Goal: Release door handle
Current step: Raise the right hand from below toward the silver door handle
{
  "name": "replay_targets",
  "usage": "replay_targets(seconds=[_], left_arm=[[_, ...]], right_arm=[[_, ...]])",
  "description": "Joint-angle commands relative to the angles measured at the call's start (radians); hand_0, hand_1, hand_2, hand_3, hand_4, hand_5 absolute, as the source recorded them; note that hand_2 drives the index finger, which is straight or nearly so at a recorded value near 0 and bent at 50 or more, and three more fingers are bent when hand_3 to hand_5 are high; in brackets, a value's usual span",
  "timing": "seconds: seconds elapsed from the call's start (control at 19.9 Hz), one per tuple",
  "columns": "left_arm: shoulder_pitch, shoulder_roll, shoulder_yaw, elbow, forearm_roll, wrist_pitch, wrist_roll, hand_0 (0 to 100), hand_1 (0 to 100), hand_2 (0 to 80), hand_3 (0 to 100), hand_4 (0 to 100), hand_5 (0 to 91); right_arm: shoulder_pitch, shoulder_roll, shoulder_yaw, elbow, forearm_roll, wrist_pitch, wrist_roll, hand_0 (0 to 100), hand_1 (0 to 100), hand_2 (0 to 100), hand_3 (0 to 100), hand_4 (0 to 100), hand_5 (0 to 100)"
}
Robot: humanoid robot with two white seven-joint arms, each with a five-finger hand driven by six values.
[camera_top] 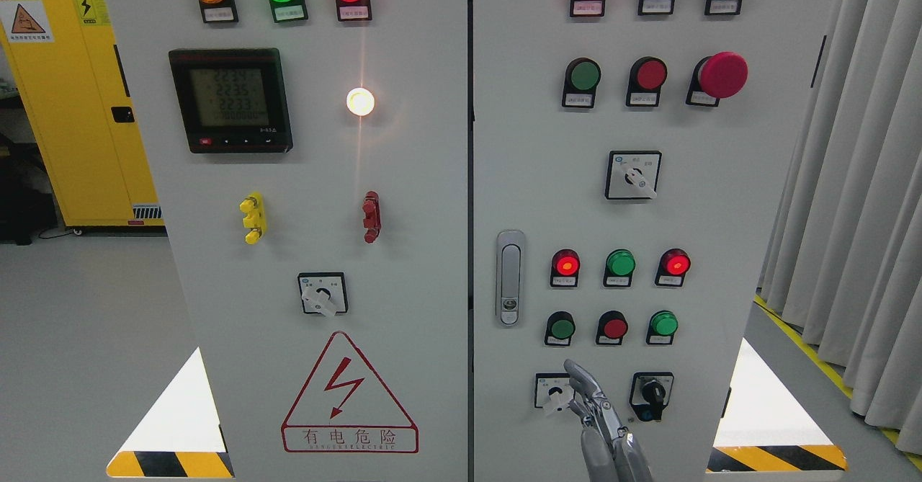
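My main worry from here is the small rotary switch (555, 393) at the bottom of the right-hand cabinet door (720, 215). My right hand (598, 413), whose arm comes in at the bottom edge right of the middle, has its fingertips (574, 371) lying over or just beside that switch's white knob. If I pull back carelessly or swing sideways, a finger could catch the knob and turn it, which on a live panel would matter. The black key switch (652, 394) sits near my hand at about three o'clock, so drifting that way risks a knock there too. A straight retreat toward six o'clock, away from the panel, looks like the safest path to me.

The fingers are extended and close together, only slightly curved, and they grip nothing. I cannot tell for certain whether the tips actually press on the knob or merely hover in front of it.

The door handle (510, 277) is well apart from my hand, at about eleven o'clock from it, upright in its recess near the door's left edge, and nothing touches it. I judge the release itself as done, with only the withdrawal left.

My left hand does not show anywhere. A warning triangle (348, 394) marks the left door (403, 179).
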Motion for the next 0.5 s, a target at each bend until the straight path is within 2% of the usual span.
replay_targets(seconds=[0.0,0.35,0.45], left_arm=[[0.000,0.000,0.000,0.000,0.000,-0.001,0.000,12,56,0.0,0,0,0.0],[0.000,0.000,0.000,0.000,0.000,-0.001,0.000,12,56,0.0,0,0,0.0],[0.000,0.000,0.000,0.000,0.000,-0.001,0.000,12,56,0.0,0,0,0.0]], right_arm=[[0.011,0.005,-0.002,-0.010,0.006,-0.001,-0.002,35,0,0,0,0,0],[0.017,0.001,0.003,-0.022,0.023,-0.001,-0.001,35,0,0,0,0,0],[0.017,-0.003,0.003,-0.021,0.078,0.004,-0.001,33,4,0,0,0,0]])
